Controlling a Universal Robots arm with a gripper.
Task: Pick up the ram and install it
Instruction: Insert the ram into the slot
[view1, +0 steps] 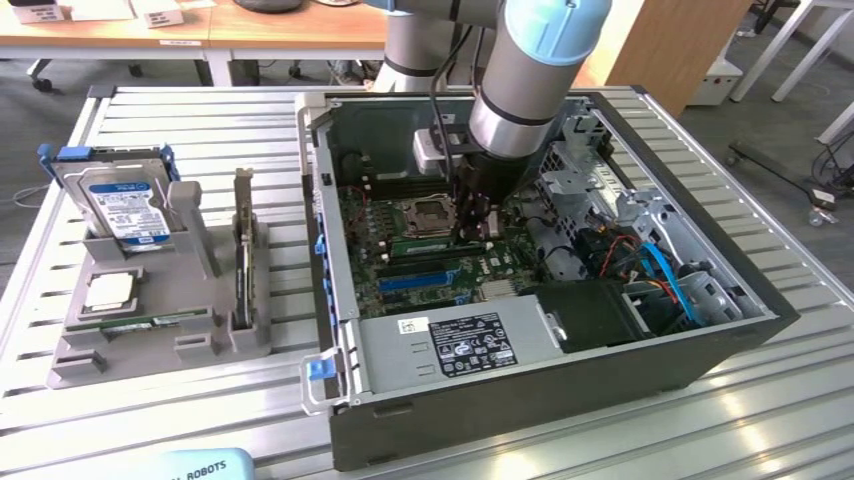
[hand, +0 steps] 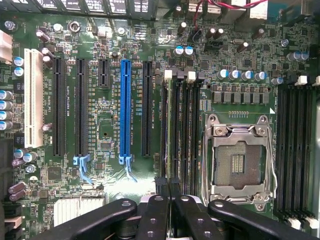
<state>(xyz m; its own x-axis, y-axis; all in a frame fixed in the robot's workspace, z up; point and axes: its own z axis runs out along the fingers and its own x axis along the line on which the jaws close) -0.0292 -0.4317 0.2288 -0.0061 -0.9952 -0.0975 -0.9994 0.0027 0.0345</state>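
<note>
My gripper (view1: 470, 232) reaches down into the open computer case (view1: 534, 405) and hangs over the motherboard, just beside the empty processor socket (view1: 430, 212). In the wrist view the black fingers (hand: 156, 210) are pressed together and my gripper (hand: 167, 186) is shut on the ram (hand: 170, 130). The ram shows edge-on as a thin strip running along a memory slot between the socket (hand: 239, 162) and the black expansion slots. How deep it sits in the slot I cannot tell. A second green stick like it (view1: 134, 323) lies in the grey holder (view1: 80, 365).
The grey holder on the exterior view's left also carries a blue-labelled hard drive (view1: 127, 210), a square silver chip (view1: 110, 290) and an upright card (view1: 243, 260). Inside the case are a power supply (view1: 454, 345), cables (view1: 667, 275) and a blue slot (hand: 125, 110).
</note>
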